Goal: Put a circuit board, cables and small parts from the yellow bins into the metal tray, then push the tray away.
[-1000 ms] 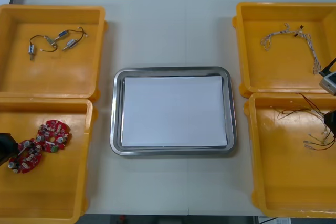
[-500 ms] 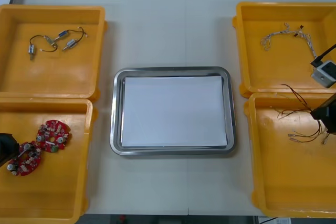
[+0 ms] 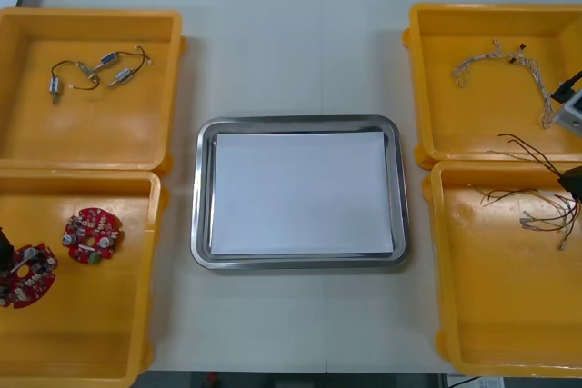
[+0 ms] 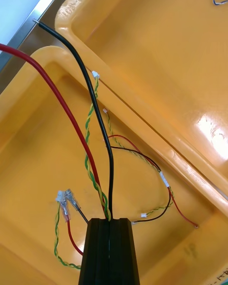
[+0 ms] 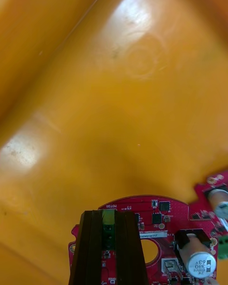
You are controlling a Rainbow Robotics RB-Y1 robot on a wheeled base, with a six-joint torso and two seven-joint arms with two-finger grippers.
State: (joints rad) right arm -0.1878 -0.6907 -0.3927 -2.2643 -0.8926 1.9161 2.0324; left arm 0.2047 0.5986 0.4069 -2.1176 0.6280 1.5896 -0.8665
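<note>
My left gripper [image 3: 4, 248] is at the table's left edge, over the near left yellow bin [image 3: 82, 333]. In the left wrist view it [image 5: 110, 215] is shut on the rim of a round red circuit board [image 5: 159, 217], also seen from the front [image 3: 22, 277]. A second board [image 3: 91, 233] lies apart, to its right. My right gripper [image 3: 574, 181] hangs over the near right bin [image 3: 491, 306], shut [image 4: 109, 221] on a bundle of black, red and yellow-green cables [image 4: 97, 138] that trail to the bin floor [image 3: 538, 211]. The metal tray [image 3: 202, 188], white inside, sits between the bins.
The far left bin [image 3: 91, 138] holds small metal parts [image 3: 100, 68] on thin wires. A twisted blue and white cable [image 3: 498, 59] lies in the far right bin [image 3: 473, 124]. Bare table runs beyond the tray and in front of it.
The left gripper has drawn its board leftward, away from the second board. The right gripper has risen and shifted toward the far side, dragging the cable bundle with it.
</note>
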